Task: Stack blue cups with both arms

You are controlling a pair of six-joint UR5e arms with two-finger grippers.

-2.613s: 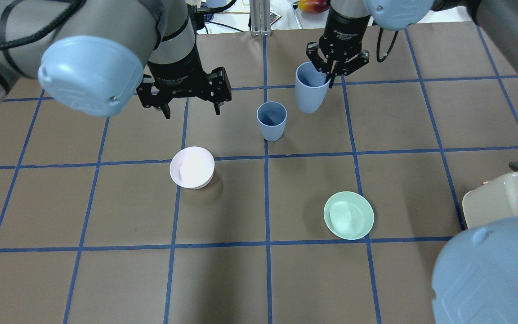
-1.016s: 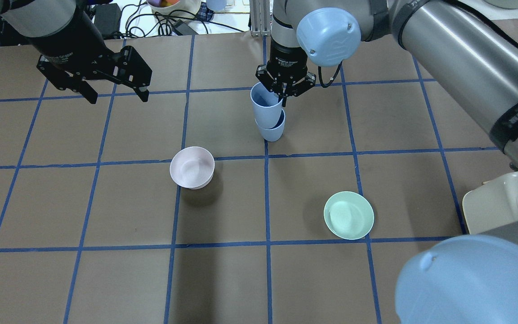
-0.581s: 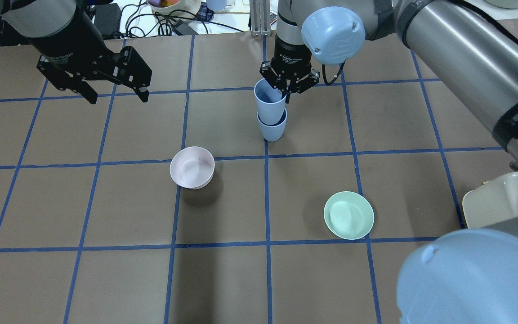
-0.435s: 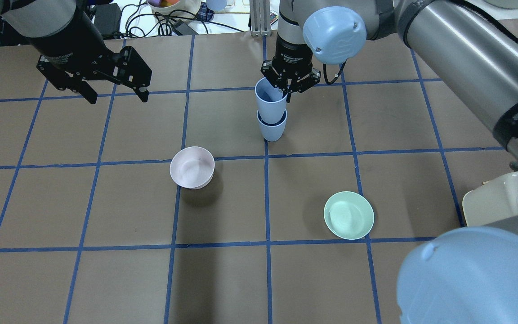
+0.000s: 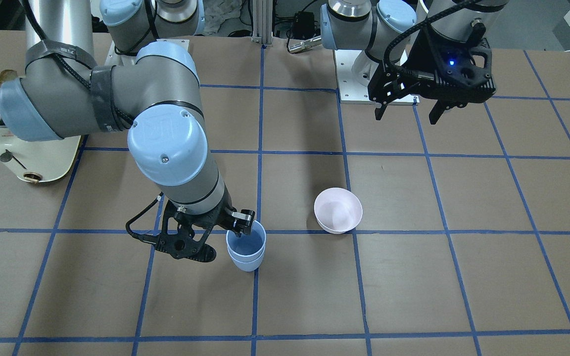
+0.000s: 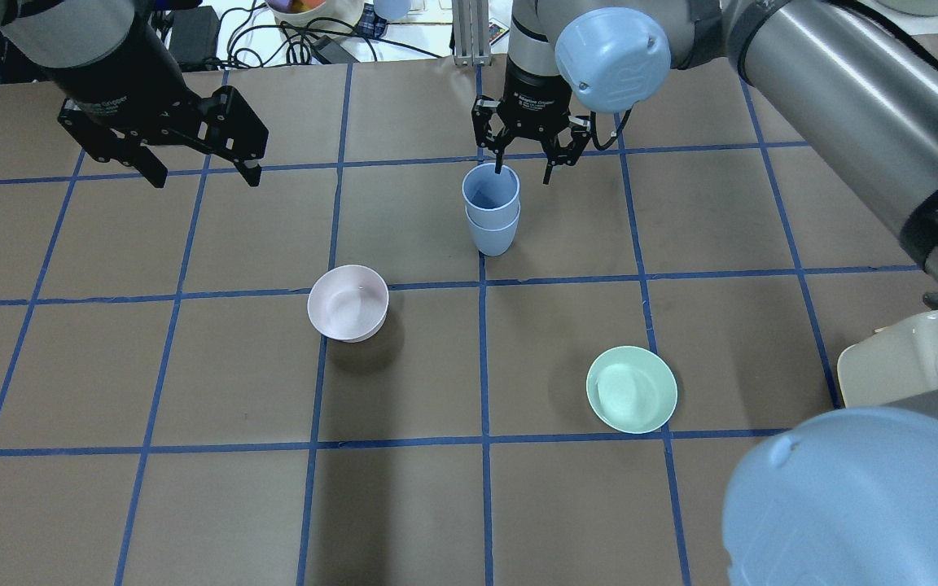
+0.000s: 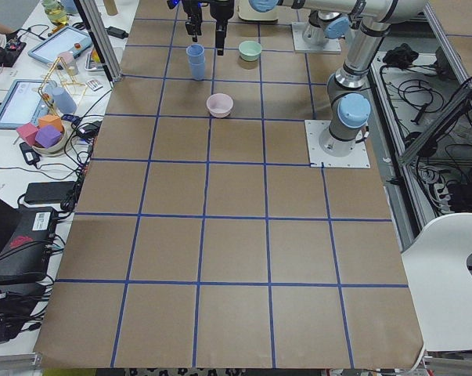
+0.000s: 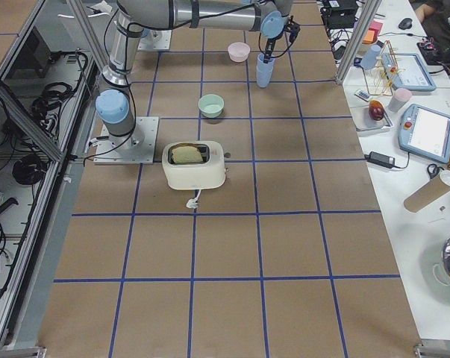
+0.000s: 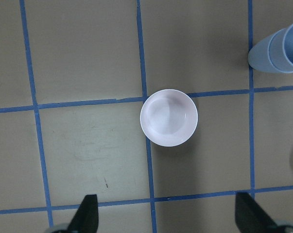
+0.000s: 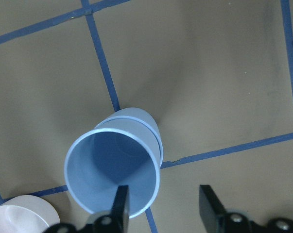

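The two blue cups are nested upright at the table's far centre: the upper cup [image 6: 489,189] sits inside the lower cup [image 6: 493,238]. The stack also shows in the front view [image 5: 246,249] and the right wrist view [image 10: 112,170]. My right gripper [image 6: 524,165] is open just above the stack. One finger [image 10: 121,201] hangs over the upper cup's inside and the other [image 10: 209,204] is outside the rim; it grips nothing. My left gripper [image 6: 203,171] is open and empty, high over the far left, apart from the cups.
A pale pink bowl [image 6: 348,302] stands left of centre, below my left gripper in its wrist view [image 9: 168,117]. A mint-green bowl [image 6: 631,389] sits right of centre. A cream toaster [image 6: 909,358] stands at the right edge.
My right gripper carried the cup left over the standing cup, lowered it in, then opened; the upper cup has dropped deeper. My left gripper drew back to the far left.
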